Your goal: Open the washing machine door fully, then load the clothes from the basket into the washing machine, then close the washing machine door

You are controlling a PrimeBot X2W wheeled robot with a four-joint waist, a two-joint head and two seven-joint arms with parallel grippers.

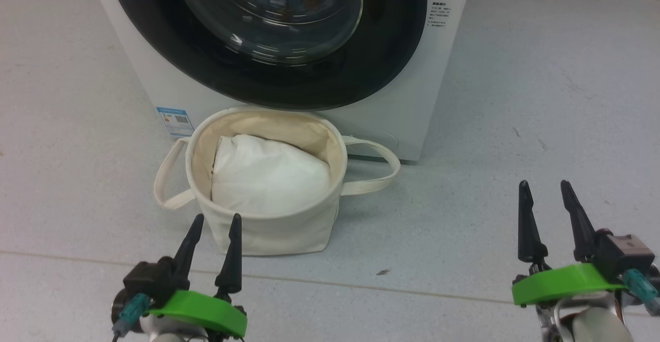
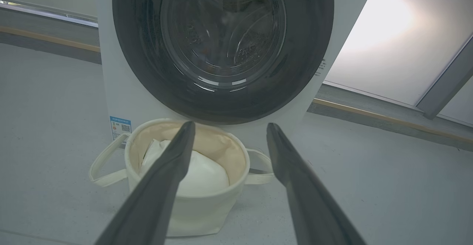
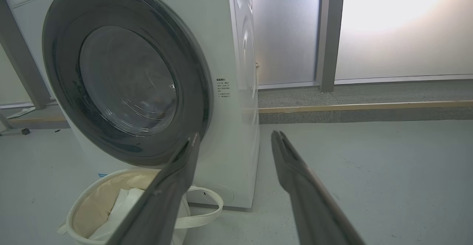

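Note:
The white washing machine [image 1: 412,99] stands ahead, and the washing machine door [image 1: 381,48] with its glossy black rim and glass bowl lies shut flat against its front. The cream basket [image 1: 268,228] sits on the floor right before it and holds a plain white pillow-like bundle [image 1: 268,177]. The clothes are hidden. My left gripper [image 1: 217,218] hovers open just short of the basket's near wall. Off to the right over bare floor, my right gripper [image 1: 545,184] is open too. Each wrist view looks between spread fingers, left gripper [image 2: 230,125] and right gripper [image 3: 236,135], at the door [image 2: 310,53] [image 3: 192,71] and basket [image 2: 199,211] [image 3: 92,193].
A blue label sticker [image 1: 175,120] marks the washer's lower left front. Grey floor [image 1: 515,125] spreads to the right of the machine. Behind it run a raised kerb with a wooden strip [image 3: 351,107], frosted panels [image 3: 399,34] and a grey post [image 3: 329,34].

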